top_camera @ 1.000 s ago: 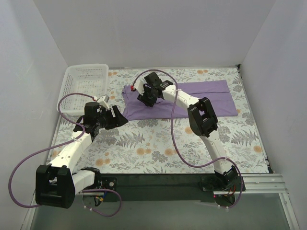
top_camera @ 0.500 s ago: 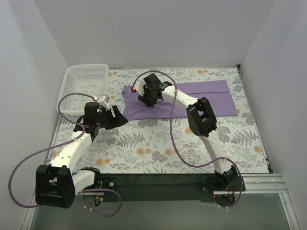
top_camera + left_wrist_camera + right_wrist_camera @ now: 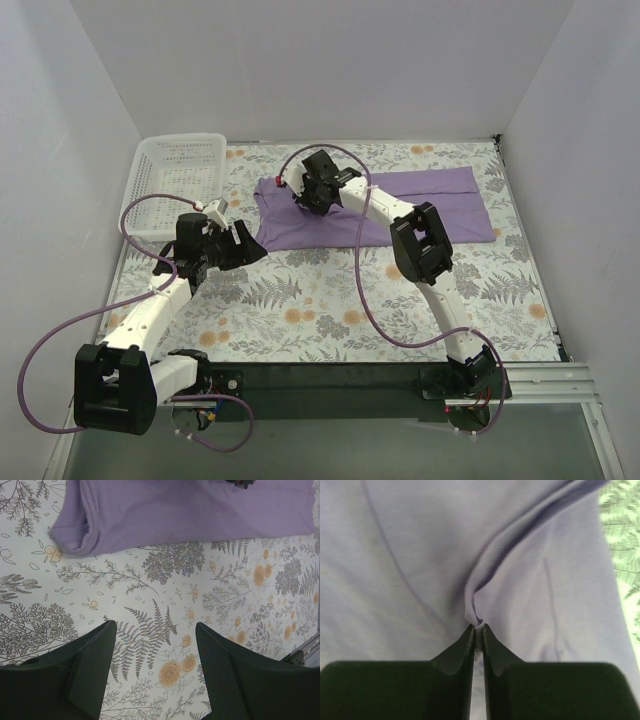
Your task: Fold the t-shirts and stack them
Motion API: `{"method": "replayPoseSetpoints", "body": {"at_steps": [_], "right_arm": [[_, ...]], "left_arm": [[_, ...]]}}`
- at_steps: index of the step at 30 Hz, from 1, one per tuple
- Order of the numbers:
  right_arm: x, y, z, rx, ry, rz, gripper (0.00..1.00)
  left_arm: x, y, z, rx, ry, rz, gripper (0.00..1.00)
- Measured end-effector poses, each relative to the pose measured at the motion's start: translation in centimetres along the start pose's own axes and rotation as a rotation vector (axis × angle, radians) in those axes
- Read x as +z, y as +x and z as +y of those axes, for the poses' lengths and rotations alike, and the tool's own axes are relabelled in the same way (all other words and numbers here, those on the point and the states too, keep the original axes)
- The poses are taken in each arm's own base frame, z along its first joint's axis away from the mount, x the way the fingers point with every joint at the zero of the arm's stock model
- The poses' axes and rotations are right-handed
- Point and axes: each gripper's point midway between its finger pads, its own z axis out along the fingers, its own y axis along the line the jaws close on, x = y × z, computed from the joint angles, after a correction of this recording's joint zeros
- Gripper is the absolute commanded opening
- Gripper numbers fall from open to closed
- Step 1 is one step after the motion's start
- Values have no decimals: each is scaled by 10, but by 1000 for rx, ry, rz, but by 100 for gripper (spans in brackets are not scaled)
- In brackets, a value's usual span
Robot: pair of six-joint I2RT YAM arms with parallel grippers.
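Observation:
The lavender t-shirt (image 3: pixel 430 205) lies folded into a long band across the far half of the floral table. My right gripper (image 3: pixel 309 197) is over its left end, shut on a pinched ridge of the purple cloth (image 3: pixel 485 587); in the right wrist view my gripper (image 3: pixel 478 628) has its jaws nearly together with fabric between them. My left gripper (image 3: pixel 248 247) is open and empty over the bare table, just short of the shirt's near left corner (image 3: pixel 75 540). In the left wrist view the left gripper (image 3: pixel 156 630) has its jaws wide apart over the floral print.
A white mesh basket (image 3: pixel 175 185) stands at the far left corner. White walls close in the table on three sides. The floral cloth (image 3: pixel 330 300) covers the table in front of the shirt.
My right gripper has shifted slightly to the right over the shirt's left end. The left arm has not moved.

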Motion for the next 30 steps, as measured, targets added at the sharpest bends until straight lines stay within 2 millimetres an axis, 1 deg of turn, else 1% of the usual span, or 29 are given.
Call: {"method": "replayPoseSetpoints", "body": {"at_steps": [2, 6, 11, 12, 14, 15, 16, 17, 19, 24, 25, 28, 30], "right_arm": [[-3, -1, -9, 13, 21, -4, 11], [-10, -4, -34, 50, 86, -25, 9], [-17, -3, -66, 94, 182, -36, 9], [-18, -3, -72, 100, 203, -39, 11], [-19, -2, -85, 114, 242, -40, 24], [-19, -1, -90, 123, 263, -41, 33], [-17, 1, -95, 130, 282, -39, 53], [-16, 3, -99, 143, 299, -36, 60], [-15, 7, -104, 141, 321, -25, 65], [-18, 15, -114, 159, 350, -16, 68], [-20, 17, -115, 163, 351, -14, 70], [-31, 32, -111, 173, 326, 2, 75], [-46, 42, -100, 167, 272, -1, 77]], "left_arm": [[0, 0, 0, 0, 0, 0, 63], [0, 0, 0, 0, 0, 0, 63], [0, 0, 0, 0, 0, 0, 63], [0, 0, 0, 0, 0, 0, 63], [0, 0, 0, 0, 0, 0, 63], [0, 0, 0, 0, 0, 0, 63], [0, 0, 0, 0, 0, 0, 63], [0, 0, 0, 0, 0, 0, 63], [0, 0, 0, 0, 0, 0, 63], [0, 0, 0, 0, 0, 0, 63], [0, 0, 0, 0, 0, 0, 63], [0, 0, 0, 0, 0, 0, 63], [0, 0, 0, 0, -3, -1, 64]]}}
